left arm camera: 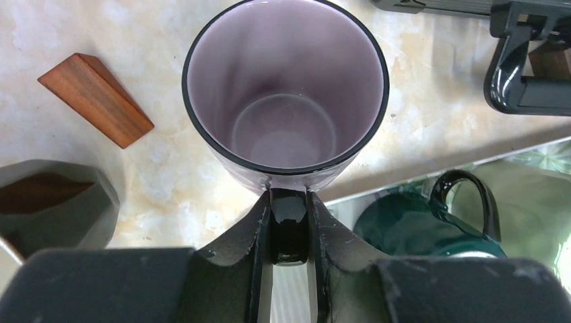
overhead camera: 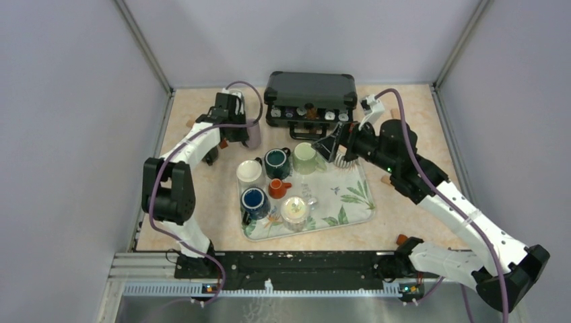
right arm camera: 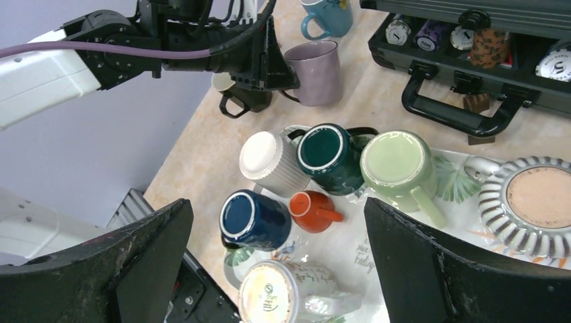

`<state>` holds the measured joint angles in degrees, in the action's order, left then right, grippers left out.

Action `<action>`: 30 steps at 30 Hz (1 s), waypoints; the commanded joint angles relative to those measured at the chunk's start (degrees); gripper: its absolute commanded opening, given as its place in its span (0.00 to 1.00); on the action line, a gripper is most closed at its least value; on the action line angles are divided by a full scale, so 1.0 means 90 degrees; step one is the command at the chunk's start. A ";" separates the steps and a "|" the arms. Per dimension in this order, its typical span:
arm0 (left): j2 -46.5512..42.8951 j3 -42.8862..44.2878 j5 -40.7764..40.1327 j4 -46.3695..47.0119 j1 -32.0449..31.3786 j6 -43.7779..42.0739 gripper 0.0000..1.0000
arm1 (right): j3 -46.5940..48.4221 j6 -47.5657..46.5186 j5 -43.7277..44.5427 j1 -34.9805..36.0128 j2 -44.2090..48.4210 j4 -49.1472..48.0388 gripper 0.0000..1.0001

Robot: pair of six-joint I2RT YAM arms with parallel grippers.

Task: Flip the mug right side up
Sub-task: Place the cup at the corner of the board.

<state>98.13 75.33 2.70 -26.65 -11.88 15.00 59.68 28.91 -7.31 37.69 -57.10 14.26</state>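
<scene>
Left jaws clamp handle of upright purple mug, beside tray.

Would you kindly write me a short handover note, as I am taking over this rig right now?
Left claw: shut on the handle of the purple mug.
Right claw: open and empty, above the tray beside the light green mug.
Things: the purple mug is off the tray, near the black case.
Done: it stands mouth up.
Left: let it go; I cannot tell whether it rests on the table. The light green mug on the tray is base up.
</scene>
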 commanded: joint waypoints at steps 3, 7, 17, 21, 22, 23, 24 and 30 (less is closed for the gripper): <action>0.0207 0.0459 -0.0242 0.0740 0.0021 -0.0105 0.00 | 0.0087 -0.0155 0.0109 0.0001 0.0256 -0.0050 0.99; 0.0299 0.0272 -0.0516 0.1071 0.0021 -0.0095 0.00 | 0.0003 -0.0154 0.0129 -0.0008 0.0300 -0.0081 0.99; 0.0434 -0.0352 -0.0586 0.1837 0.0018 -0.0132 0.00 | -0.0165 -0.0160 0.0120 -0.0001 0.0300 -0.0128 0.99; 0.0499 -0.0517 -0.0581 0.1994 0.0019 -0.0088 0.15 | -0.0205 -0.0155 0.0101 -0.0001 0.0291 -0.0154 0.99; 0.0531 -0.0542 -0.0591 0.2002 0.0016 -0.0078 0.19 | -0.0215 -0.0158 0.0091 -0.0004 0.0291 -0.0157 0.99; 0.0562 -0.0547 -0.0598 0.2024 0.0020 -0.0073 0.20 | -0.0224 -0.0163 0.0090 -0.0002 0.0289 -0.0159 0.99; 0.0575 -0.0548 -0.0609 0.2024 0.0021 -0.0075 0.21 | -0.0233 -0.0165 0.0090 0.0000 0.0290 -0.0147 0.99; 0.0692 -0.0508 -0.0649 0.2049 0.0016 -0.0066 0.27 | -0.0290 -0.0164 0.0079 0.0001 0.0308 -0.0130 0.99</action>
<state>102.67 71.00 -2.09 -10.24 -11.88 14.63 57.67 28.47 -6.76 37.69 -55.55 14.59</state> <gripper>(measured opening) 0.266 0.988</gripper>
